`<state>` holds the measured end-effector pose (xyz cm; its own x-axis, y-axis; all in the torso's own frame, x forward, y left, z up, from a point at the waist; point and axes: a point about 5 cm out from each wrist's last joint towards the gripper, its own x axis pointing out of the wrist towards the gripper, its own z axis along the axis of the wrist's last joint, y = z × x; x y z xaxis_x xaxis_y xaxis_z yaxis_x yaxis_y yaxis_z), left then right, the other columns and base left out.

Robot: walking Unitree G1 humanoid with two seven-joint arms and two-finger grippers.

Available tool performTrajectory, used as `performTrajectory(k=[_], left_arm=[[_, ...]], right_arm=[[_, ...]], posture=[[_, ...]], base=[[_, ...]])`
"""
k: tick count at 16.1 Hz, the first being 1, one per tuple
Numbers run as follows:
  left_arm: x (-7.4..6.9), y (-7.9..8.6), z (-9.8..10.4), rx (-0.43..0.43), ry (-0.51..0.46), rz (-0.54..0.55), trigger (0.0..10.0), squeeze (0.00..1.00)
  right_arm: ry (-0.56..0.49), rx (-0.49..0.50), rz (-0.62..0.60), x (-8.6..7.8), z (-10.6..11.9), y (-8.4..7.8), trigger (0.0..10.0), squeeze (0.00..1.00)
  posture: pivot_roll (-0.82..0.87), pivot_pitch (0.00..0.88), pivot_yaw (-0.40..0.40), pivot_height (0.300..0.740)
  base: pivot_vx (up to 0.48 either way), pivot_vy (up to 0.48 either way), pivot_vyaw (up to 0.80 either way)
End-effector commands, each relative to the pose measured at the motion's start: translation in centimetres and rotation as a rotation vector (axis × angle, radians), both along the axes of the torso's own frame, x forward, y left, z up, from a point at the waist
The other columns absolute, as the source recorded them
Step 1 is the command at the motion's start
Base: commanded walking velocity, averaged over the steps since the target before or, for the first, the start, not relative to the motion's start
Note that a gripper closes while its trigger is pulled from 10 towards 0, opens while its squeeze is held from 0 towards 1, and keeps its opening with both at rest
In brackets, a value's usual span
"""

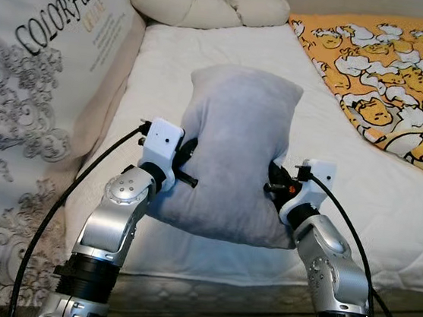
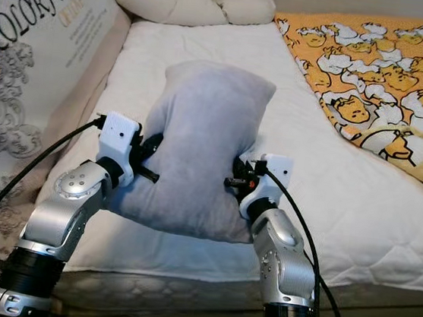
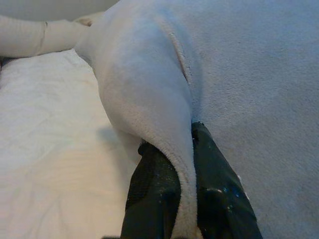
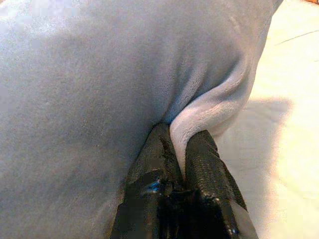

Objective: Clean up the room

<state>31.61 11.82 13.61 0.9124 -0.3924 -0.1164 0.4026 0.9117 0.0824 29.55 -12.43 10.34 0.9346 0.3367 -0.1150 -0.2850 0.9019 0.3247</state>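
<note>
Two grippers hold your one grey pillow (image 1: 231, 149) above the near edge of the white mattress (image 1: 361, 183): the left gripper (image 3: 184, 174) and the right gripper (image 4: 180, 149) each pinch a fold of its side. The pillow stands upright between them, long axis pointing toward the one cream bolster (image 1: 206, 6) at the bed's head. You also have one yellow patterned blanket (image 1: 389, 72) lying well apart on the right.

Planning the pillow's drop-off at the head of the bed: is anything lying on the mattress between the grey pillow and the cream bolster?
Nothing visible: bare mattress lies between the grey pillow and the cream bolster. Both pincers, left and right, pinch the pillow's edges.
</note>
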Motion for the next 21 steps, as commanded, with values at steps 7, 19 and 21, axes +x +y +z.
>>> performTrajectory(k=[7, 19, 21], left_arm=[[0.0, 0.19, 1.07, 0.019, -0.04, 0.008, 10.0, 0.0], [0.8, -0.15, 1.78, 0.009, -0.067, 0.033, 10.0, 0.0], [0.84, -0.23, 1.72, 0.008, -0.064, 0.035, 10.0, 0.0]], right_arm=[[-0.006, 0.007, 0.04, 0.0, 0.39, 0.83, 10.0, 0.0], [0.005, 0.01, 0.026, 0.22, 0.42, 0.39, 10.0, 0.0], [0.004, 0.005, 0.026, 0.36, 0.48, 0.33, 10.0, 0.0]], posture=[[-0.08, 0.0, 0.08, 0.74], [-0.08, 0.0, 0.084, 0.74], [-0.08, 0.0, 0.08, 0.74]], base=[[0.0, 0.356, 0.0], [0.138, 0.03, 0.0], [0.298, 0.0, 0.0]])
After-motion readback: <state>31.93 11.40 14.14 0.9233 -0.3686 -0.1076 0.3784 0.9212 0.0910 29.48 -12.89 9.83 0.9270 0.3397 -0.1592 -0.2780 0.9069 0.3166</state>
